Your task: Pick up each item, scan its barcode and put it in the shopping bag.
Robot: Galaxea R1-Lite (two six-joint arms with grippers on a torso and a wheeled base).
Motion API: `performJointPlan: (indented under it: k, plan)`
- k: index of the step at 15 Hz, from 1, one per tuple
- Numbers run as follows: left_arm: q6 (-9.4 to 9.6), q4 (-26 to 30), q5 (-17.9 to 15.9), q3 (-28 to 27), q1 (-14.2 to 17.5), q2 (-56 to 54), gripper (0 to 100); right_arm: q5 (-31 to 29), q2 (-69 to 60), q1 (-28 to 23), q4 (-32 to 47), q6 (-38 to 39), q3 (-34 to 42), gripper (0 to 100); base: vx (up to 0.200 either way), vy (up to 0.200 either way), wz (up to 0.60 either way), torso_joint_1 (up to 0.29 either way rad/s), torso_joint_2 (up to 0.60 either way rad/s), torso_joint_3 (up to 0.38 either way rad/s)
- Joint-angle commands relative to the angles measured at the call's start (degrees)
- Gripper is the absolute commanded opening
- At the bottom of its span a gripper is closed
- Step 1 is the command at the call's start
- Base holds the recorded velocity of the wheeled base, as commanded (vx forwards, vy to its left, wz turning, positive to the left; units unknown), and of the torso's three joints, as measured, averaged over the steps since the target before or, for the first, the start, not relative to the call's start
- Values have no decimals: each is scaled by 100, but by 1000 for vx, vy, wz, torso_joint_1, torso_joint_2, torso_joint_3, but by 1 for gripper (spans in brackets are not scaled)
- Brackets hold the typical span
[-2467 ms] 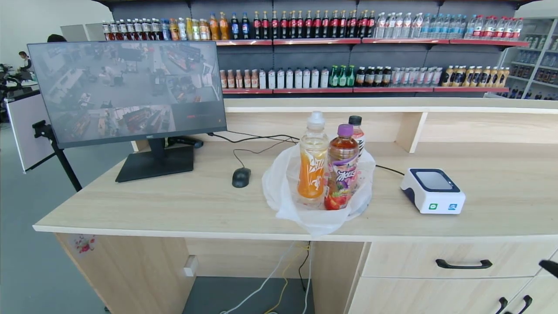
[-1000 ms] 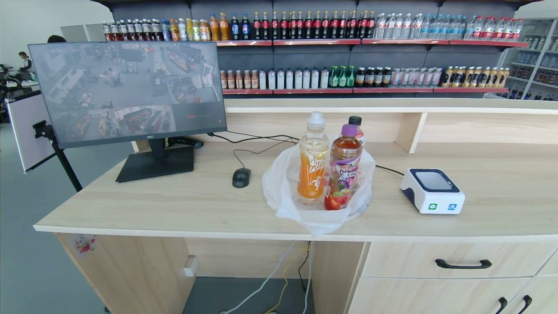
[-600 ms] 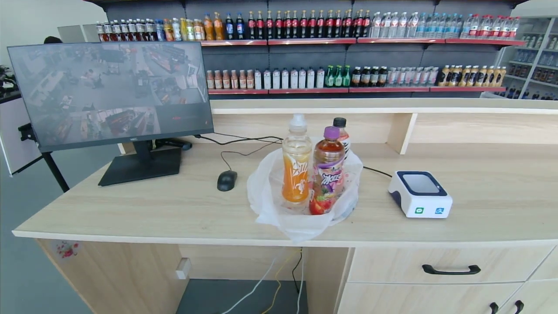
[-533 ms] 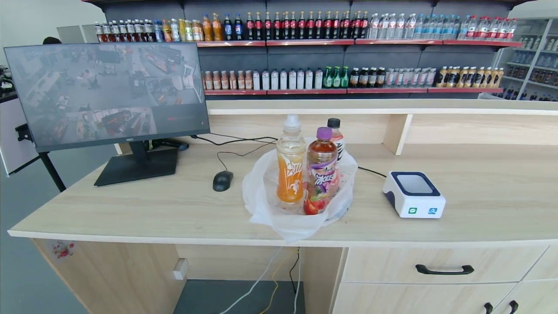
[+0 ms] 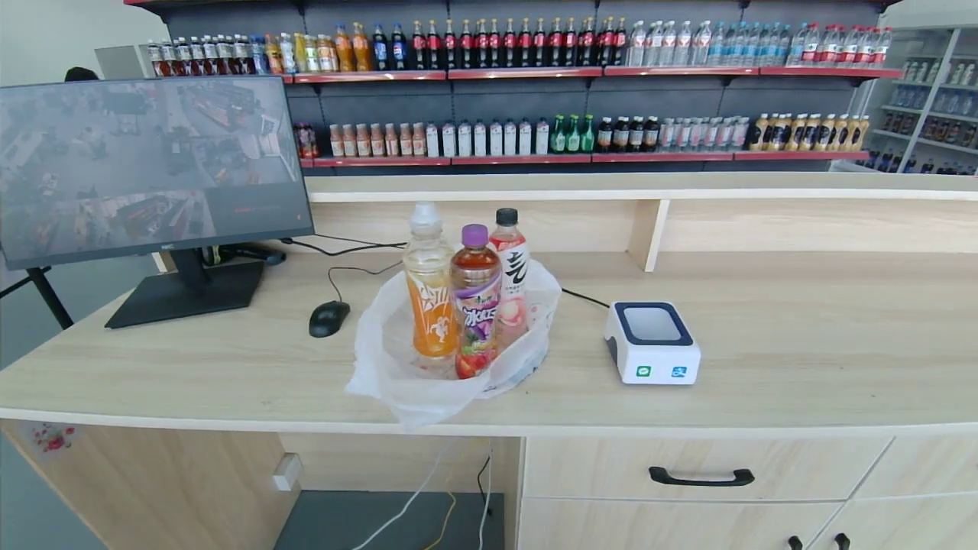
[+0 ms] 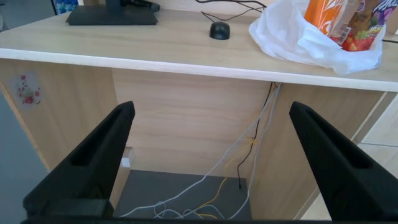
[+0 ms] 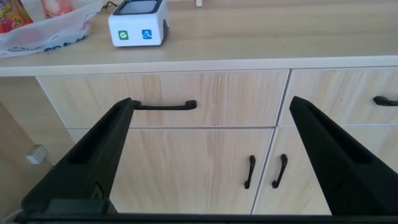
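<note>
Looking across the long wooden counter (image 5: pixel 802 344), I see the drinks shelving (image 5: pixel 535 72) running along the wall behind it and a monitor (image 5: pixel 145 168) standing at the counter's left end. Near the front edge, about midway along, sits the white shopping bag (image 5: pixel 382 359), open and slumped, with three bottles upright inside it. The orange bottle (image 5: pixel 429 305) is on the left, the purple-capped bottle (image 5: pixel 475 305) is just beside it towards the front, and the black-capped bottle (image 5: pixel 510 283) is behind on the right. All three are packed close together. To the right of the bag, close but apart from it, the white barcode scanner (image 5: pixel 651 344) rests on the counter with its window facing up. A black mouse (image 5: pixel 329 318) lies to the bag's left. My left gripper (image 6: pixel 210 109) hangs below counter height in front of the open bay, where cables (image 6: pixel 249 149) dangle; its fingers are spread wide and carry nothing. My right gripper (image 7: pixel 210 106) is likewise splayed and empty, low in front of the drawer handle (image 7: pixel 165 106).
</note>
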Motion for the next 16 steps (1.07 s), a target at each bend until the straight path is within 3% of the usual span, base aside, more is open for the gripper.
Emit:
performJointPlan:
  k: [1, 16]
  plan:
    - [-1, 2, -1, 1, 0, -2, 100, -2, 11, 1, -1, 0, 1, 100, 0, -200, 0, 2, 2, 7]
    - [-1, 2, -1, 1, 0, -2, 100, 7, 11, 1, -1, -97, 1, 100, 0, -187, 0, 2, 3, 3]
